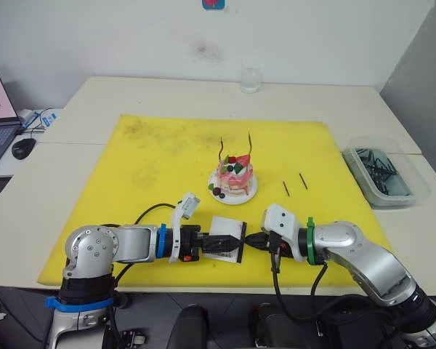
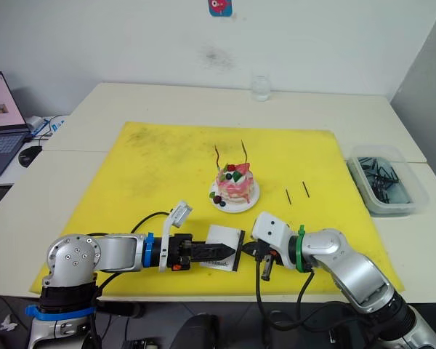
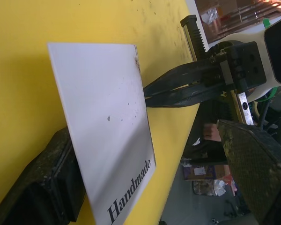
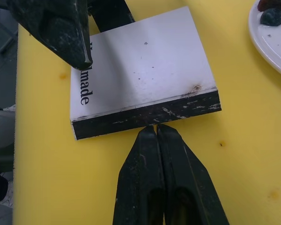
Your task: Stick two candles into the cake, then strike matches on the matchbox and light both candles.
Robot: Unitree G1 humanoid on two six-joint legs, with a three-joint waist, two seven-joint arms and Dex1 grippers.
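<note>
- My right jaws (image 4: pixel 157 127) were pressed shut, tips against the black strip on the side of the matchbox (image 4: pixel 140 79); I could not make out a match between them, so whether I held one I cannot tell.
- My left jaws (image 1: pixel 202 242) were still open and closing on the matchbox from the side opposite my right jaws, while it lay flat on the yellow mat (image 1: pixel 152 156).
- Two matches (image 1: pixel 294 185) lay on the mat beyond my right jaws, well apart from them, towards the clear bin (image 1: pixel 385 174).
- The cake (image 1: pixel 234 178) sat on its white plate (image 1: pixel 251 194) just beyond the matchbox, and both candles (image 1: pixel 250 145) stood upright in it; I saw no flame, so I judged the sticking-in done and the striking in hand.
- To strike well, I judged I should get the left grip firm so the box would not swing, and drag the right tips along the strip in one quick stroke, not push into it.
- I judged the stroke should run away from the cake, so a slip would not knock the plate or the candles.
</note>
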